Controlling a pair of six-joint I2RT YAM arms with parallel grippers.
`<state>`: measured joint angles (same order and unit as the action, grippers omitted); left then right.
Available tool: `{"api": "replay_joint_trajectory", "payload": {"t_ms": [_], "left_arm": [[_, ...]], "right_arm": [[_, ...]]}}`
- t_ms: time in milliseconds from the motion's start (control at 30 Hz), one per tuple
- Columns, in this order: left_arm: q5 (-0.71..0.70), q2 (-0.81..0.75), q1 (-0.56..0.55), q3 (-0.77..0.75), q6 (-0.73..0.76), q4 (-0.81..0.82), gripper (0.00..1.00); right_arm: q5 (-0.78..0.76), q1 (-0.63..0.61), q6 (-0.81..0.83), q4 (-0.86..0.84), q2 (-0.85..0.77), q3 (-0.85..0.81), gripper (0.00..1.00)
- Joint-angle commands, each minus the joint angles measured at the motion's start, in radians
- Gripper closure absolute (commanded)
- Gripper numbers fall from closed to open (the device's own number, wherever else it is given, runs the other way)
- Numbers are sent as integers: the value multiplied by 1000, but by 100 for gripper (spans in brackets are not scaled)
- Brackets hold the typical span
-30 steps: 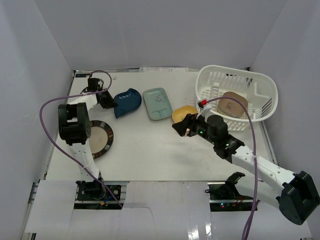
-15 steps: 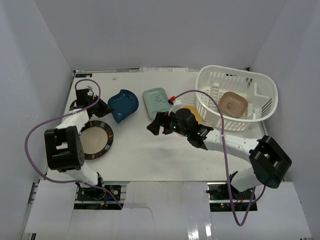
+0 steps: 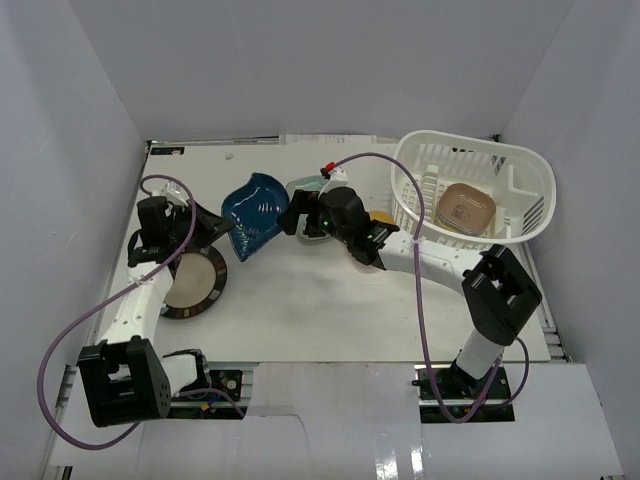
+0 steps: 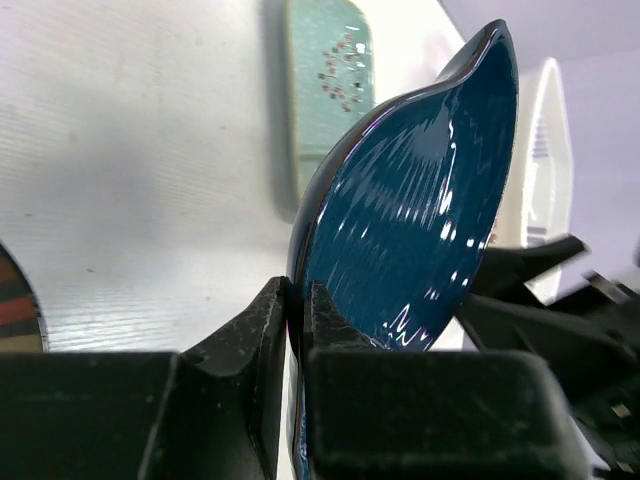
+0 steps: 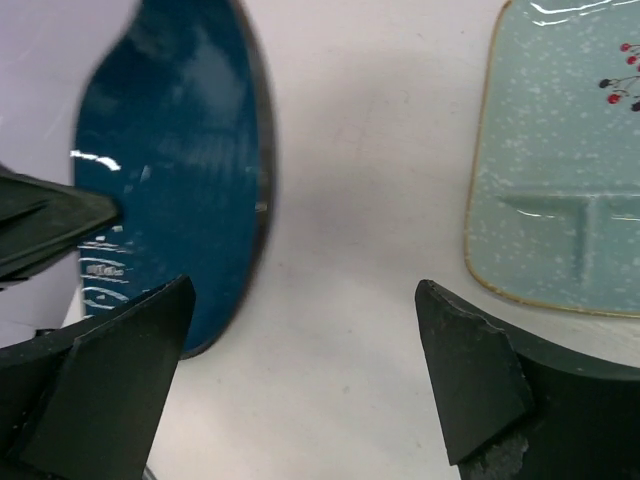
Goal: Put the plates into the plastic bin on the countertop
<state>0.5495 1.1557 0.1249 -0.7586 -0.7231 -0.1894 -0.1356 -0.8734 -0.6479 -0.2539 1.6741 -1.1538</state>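
Observation:
My left gripper (image 3: 218, 228) is shut on the rim of the dark teal leaf-shaped plate (image 3: 255, 213) and holds it tilted up on edge above the countertop (image 3: 300, 300); in the left wrist view the plate (image 4: 420, 210) stands clamped between the fingers (image 4: 250, 330). My right gripper (image 3: 292, 222) is open and empty beside that plate (image 5: 170, 170). The pale green rectangular plate (image 5: 560, 180) lies flat behind it (image 4: 325, 90). A yellow plate (image 3: 382, 217) is mostly hidden by the right arm. The round dark-rimmed plate (image 3: 195, 283) lies at the left. The white plastic bin (image 3: 475, 165) holds a pink-tan plate (image 3: 466, 210).
White walls close in the countertop on three sides. Purple cables loop from both arms over the surface. The right arm stretches across the middle toward the left.
My left gripper has lifted the teal plate and tilted it up on edge. My right arm has swung left from the bin side toward the teal plate, jaws open.

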Motion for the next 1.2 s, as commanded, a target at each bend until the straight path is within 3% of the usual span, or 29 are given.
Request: {"api": "replay_joint_trajectory", "payload": {"t_ms": [0,33,67,167,233,267,467,533,567,667,700,767,800,867,900,1067,1167], "left_arm": [[139,-85,-2,-5,-47,88,100],[148,-100,-2,1,-52,88,100],[164,-108,-2,10,-53,88,100],[206,-126,-2,27,-56,87,100],[222,-132,-2,34,-53,82,100],[231,-140,-2,45,-47,76,100],[270,-165,-10,85,-53,82,100],[282,-180,-10,93,-53,82,100],[289,-185,-11,93,-55,84,98],[331,-195,-21,96,-61,97,82],[345,-198,-24,96,-52,97,65],[378,-205,-44,99,-39,97,45],[389,-214,-68,100,-23,97,29],[398,-225,-93,111,-7,96,17],[405,-231,-105,114,4,94,5],[348,-271,-240,113,131,-1,2],[291,-283,-301,122,204,-54,2]], "right_arm": [[-22,17,-30,2,7,-21,2],[-10,20,-39,-4,13,-18,7],[26,24,-47,-25,16,-15,22],[108,46,-102,-85,26,11,41],[137,65,-133,-125,26,32,48],[178,68,-151,-165,23,52,58],[234,88,-179,-206,19,69,60],[246,93,-186,-205,12,72,76],[246,96,-194,-209,4,80,90],[267,129,-217,-240,-42,121,92],[266,163,-223,-242,-84,135,92],[275,214,-231,-245,-140,186,92],[301,279,-236,-237,-199,215,92],[327,361,-243,-223,-264,241,92],[340,448,-240,-200,-325,247,92],[303,700,-34,127,-439,142,92],[277,876,40,205,-458,120,92]]}}
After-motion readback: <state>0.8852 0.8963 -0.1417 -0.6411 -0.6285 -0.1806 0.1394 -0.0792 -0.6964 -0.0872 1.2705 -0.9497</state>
